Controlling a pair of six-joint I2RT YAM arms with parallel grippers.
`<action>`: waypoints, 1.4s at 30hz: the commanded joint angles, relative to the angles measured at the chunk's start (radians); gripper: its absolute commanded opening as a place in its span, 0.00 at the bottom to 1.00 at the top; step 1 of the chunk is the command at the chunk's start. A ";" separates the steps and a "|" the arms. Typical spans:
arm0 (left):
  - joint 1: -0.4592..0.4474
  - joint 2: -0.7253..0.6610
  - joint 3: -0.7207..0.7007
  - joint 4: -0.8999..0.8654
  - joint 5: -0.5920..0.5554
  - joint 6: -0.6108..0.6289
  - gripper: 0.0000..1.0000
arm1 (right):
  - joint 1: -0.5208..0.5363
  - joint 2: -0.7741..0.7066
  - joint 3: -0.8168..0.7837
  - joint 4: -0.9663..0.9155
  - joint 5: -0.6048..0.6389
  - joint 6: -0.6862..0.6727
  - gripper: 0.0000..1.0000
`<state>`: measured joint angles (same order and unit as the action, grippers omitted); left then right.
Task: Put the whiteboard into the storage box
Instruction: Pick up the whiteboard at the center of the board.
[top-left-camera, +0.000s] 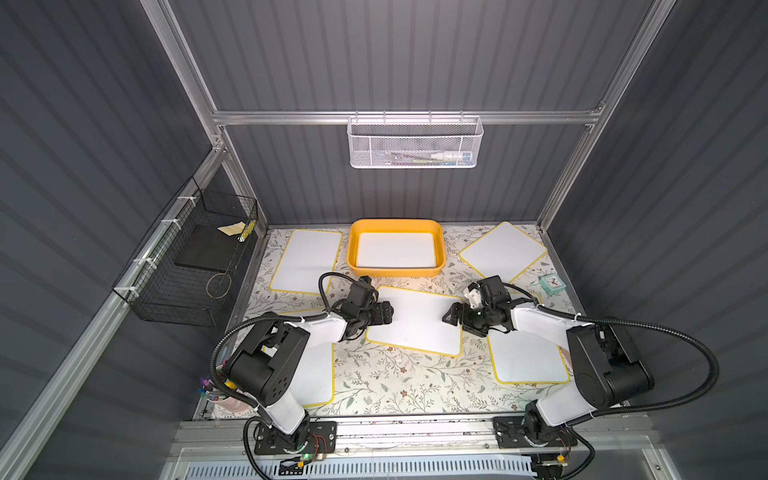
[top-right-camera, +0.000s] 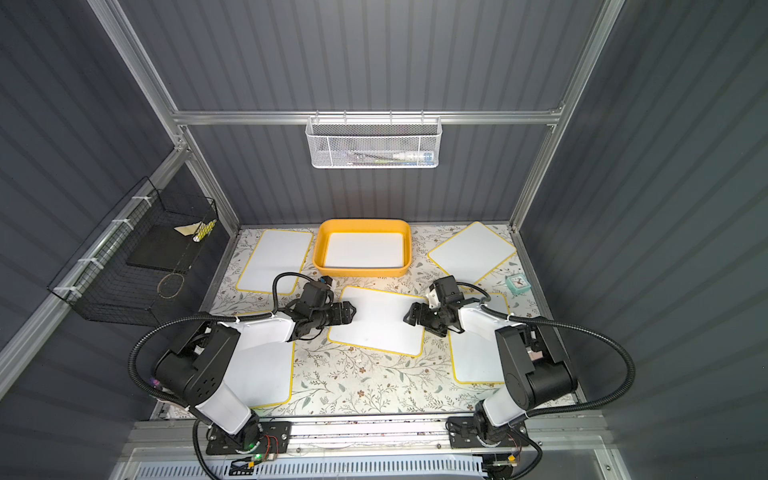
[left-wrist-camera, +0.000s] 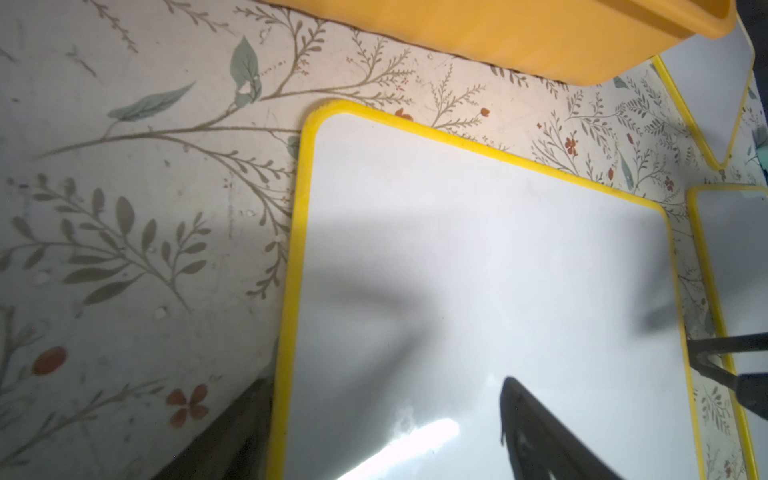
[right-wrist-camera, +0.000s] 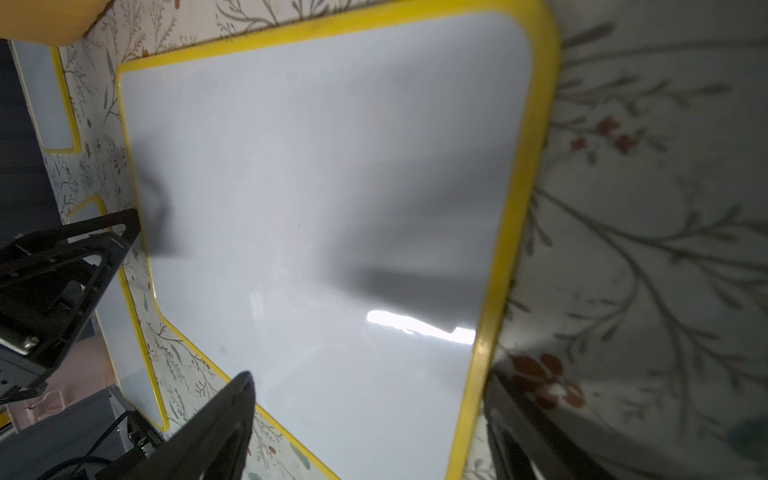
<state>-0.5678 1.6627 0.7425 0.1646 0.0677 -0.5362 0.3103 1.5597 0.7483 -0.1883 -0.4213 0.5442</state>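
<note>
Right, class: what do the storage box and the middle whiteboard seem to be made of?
Storage box: probably moulded plastic, matte yellow-orange, smooth rounded corners. Middle whiteboard: glossy white coated face, as the bright glare shows; its yellow rim looks plastic.

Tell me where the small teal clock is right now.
In both top views the teal clock stands near the right edge of the table, just nearer the robot than the tilted whiteboard at the far right.

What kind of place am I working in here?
Probably a purpose-built robot test cell rather than a real room: grey ribbed wall panels on an aluminium frame, enclosing a floral-covered tabletop.
</note>
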 joint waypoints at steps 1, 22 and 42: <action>-0.033 0.059 -0.083 -0.174 0.159 -0.065 0.86 | 0.016 0.036 0.008 0.029 -0.054 -0.020 0.86; -0.036 0.101 -0.179 -0.030 0.234 -0.156 0.86 | 0.016 -0.024 -0.064 0.346 -0.422 0.176 0.85; -0.035 0.093 -0.232 0.039 0.254 -0.176 0.86 | -0.004 -0.112 -0.088 0.378 -0.436 0.214 0.84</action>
<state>-0.5461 1.6604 0.5812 0.4709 0.0250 -0.6147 0.2642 1.4853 0.6449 0.0017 -0.6003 0.7345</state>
